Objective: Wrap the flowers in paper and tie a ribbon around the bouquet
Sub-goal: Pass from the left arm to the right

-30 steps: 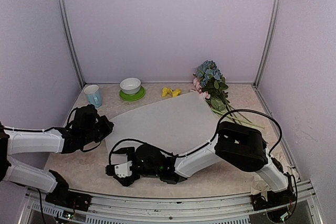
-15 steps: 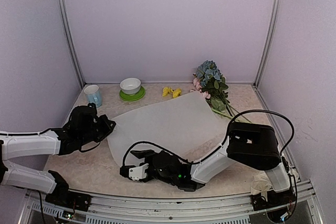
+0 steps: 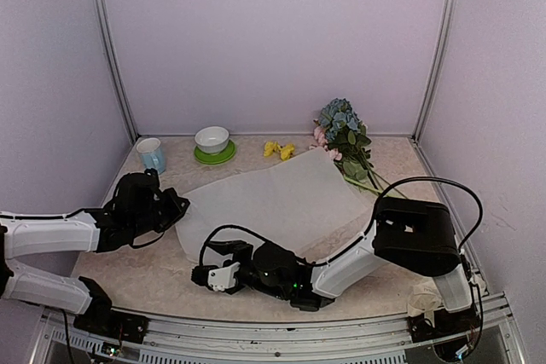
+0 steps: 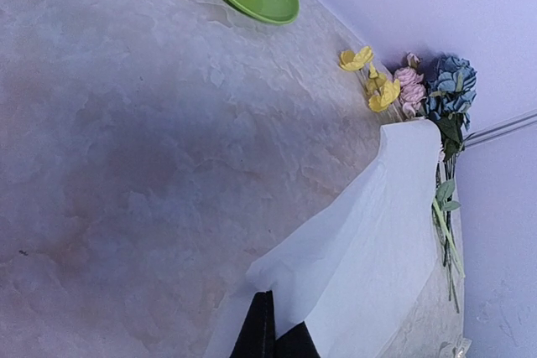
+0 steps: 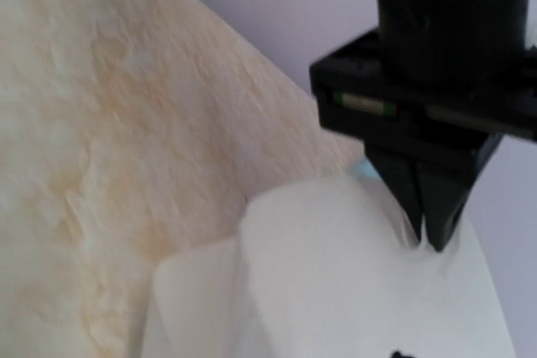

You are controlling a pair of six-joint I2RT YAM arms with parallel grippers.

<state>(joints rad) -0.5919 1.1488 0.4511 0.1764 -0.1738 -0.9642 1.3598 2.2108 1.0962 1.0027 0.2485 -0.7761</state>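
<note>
Right gripper (image 3: 213,275) shifted rightward; jaw state unclear.
Left gripper (image 4: 267,314) clamps paper (image 3: 273,198) edge; flowers (image 3: 343,135) lie far beyond it.

Left arm (image 3: 51,234) lies low from 8 o'clock. Left gripper (image 3: 168,207) at 9 o'clock, jaws clamped together on the paper (image 3: 273,198) edge. Right arm (image 3: 409,236) folded, elbow at 4 o'clock, forearm running left. Right gripper (image 3: 212,275) low at 7 o'clock, jaw gap unclear.
</note>
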